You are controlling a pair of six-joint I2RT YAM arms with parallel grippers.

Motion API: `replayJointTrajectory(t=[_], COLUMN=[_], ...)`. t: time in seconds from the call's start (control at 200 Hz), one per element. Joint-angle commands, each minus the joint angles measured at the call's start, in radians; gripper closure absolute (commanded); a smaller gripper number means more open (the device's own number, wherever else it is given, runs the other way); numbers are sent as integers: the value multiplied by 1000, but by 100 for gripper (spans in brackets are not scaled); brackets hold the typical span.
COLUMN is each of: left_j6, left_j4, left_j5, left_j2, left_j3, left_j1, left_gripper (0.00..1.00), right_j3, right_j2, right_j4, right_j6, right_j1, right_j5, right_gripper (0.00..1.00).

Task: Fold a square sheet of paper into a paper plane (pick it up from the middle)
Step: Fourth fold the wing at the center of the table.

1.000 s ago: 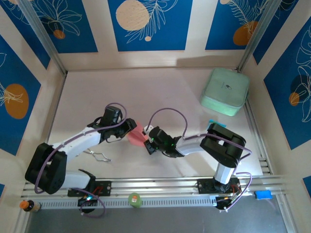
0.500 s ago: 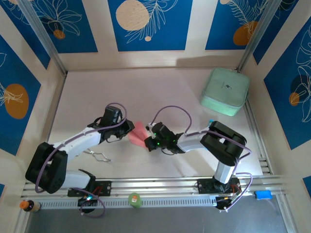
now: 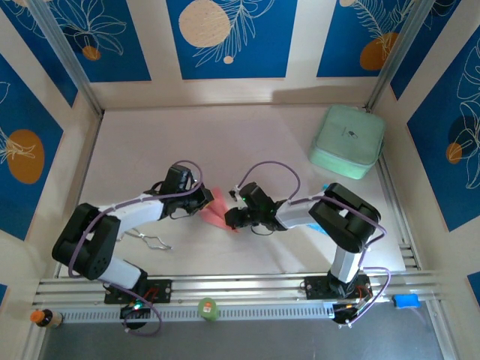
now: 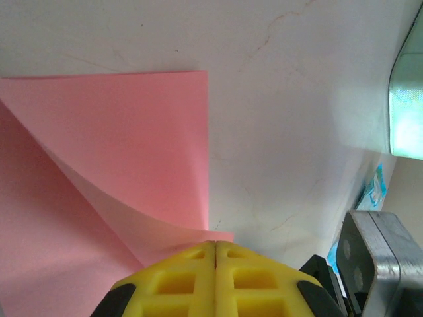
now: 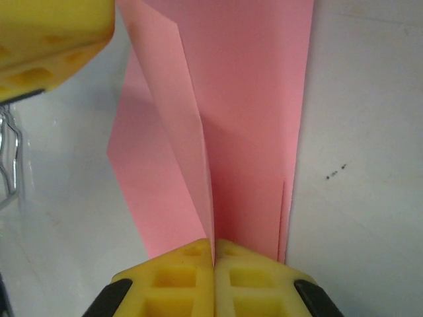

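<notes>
The pink-red sheet of paper (image 3: pixel 217 207) lies partly folded on the white table between both arms. In the left wrist view it shows a diagonal crease and a lifted flap (image 4: pixel 125 152) that curls up into my left gripper (image 4: pixel 216 246), which is shut on the flap's corner. From the other side my right gripper (image 5: pixel 213 246) is shut on a raised fold of the same paper (image 5: pixel 244 119). In the top view the left gripper (image 3: pixel 204 201) and the right gripper (image 3: pixel 231 218) sit close together at the sheet's two sides. One yellow left fingertip (image 5: pixel 46 39) shows in the right wrist view.
A mint-green rounded case (image 3: pixel 347 141) stands at the back right, its edge (image 4: pixel 406 99) also in the left wrist view. A small blue-and-white packet (image 3: pixel 330 189) lies near the right arm. A bent wire piece (image 3: pixel 152 241) lies front left.
My left gripper has shut onto the paper's flap and shifted a little right. The right gripper turned in place with the fold still in it, and the paper looks narrower.
</notes>
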State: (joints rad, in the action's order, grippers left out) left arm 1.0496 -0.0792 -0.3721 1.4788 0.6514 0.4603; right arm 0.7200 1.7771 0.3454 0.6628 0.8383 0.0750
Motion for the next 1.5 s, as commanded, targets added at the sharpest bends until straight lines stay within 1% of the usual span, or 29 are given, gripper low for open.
replayJointTrajectory(t=[0.0,0.485,0.86,0.97,1.185,1.495], left_j6=[15,29,24,20,18,9], left_j4=[-48,-108,-119,-123,-137,-137], left_j5=[-27,-38,-37,-37,-42,-48], left_j2=[23,109,136,147,159,174], left_j3=[-18,-10,-6,-4,1,15], left_j1=[-5,12,17,17,18,20], left_gripper=[95,94,94,94,94,94], right_j3=[9,0,-2,-1,-1,5], right_j2=[33,39,38,39,45,48], right_j4=[-63,-62,-72,-86,-86,-92], right_j6=[57,98,116,127,135,136], right_j1=[-13,-28,-32,-31,-36,-39], right_j5=[66,78,75,60,75,83], right_gripper=[93,94,92,93,94,90])
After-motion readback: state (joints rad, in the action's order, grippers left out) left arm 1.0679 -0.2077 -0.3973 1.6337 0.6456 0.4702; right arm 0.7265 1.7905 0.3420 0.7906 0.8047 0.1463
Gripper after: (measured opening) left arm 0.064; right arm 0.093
